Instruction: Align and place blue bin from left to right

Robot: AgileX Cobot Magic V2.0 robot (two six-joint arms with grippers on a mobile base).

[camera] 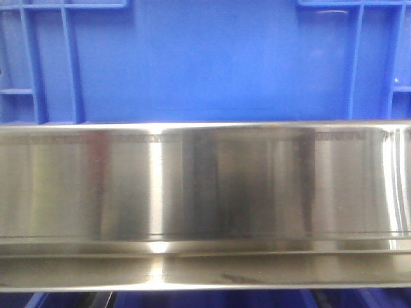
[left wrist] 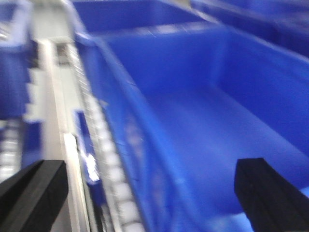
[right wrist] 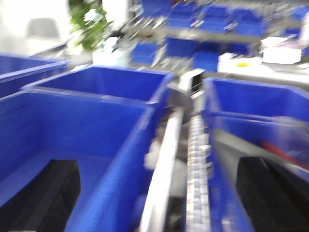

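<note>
**Front view.** The ribbed outer wall of the blue bin [camera: 212,58] fills the upper half of the frame. It stands directly behind a polished steel rail [camera: 205,192] that runs the full width of the frame. More blue plastic shows in a thin strip below the rail.

**Left wrist view (blurred).** The left gripper [left wrist: 148,169] has its jaws spread wide and holds nothing. One of its fingers [left wrist: 34,191] is over the pale frame to the left of the roller track [left wrist: 104,130]. The other is over the inside floor of the blue bin [left wrist: 207,121]. The bin's left wall lies between the two fingers, and neither pad appears to touch it. The bin sits beside the track with its long side parallel to the rollers. A further bin [left wrist: 130,14] stands just behind it.

**Right wrist view (blurred).** The right gripper [right wrist: 157,164] is likewise parted and unloaded. One of its fingers [right wrist: 43,193] is inside the blue bin [right wrist: 72,125]. The other is over the neighbouring bin [right wrist: 251,96] to the right. The bin's right wall, a steel bar [right wrist: 164,164] and a strip of rollers [right wrist: 198,159] pass between the fingers. Another bin [right wrist: 101,79] stands behind the first. A plant [right wrist: 89,19] and shelves of blue bins [right wrist: 207,19] occupy the background.
</note>
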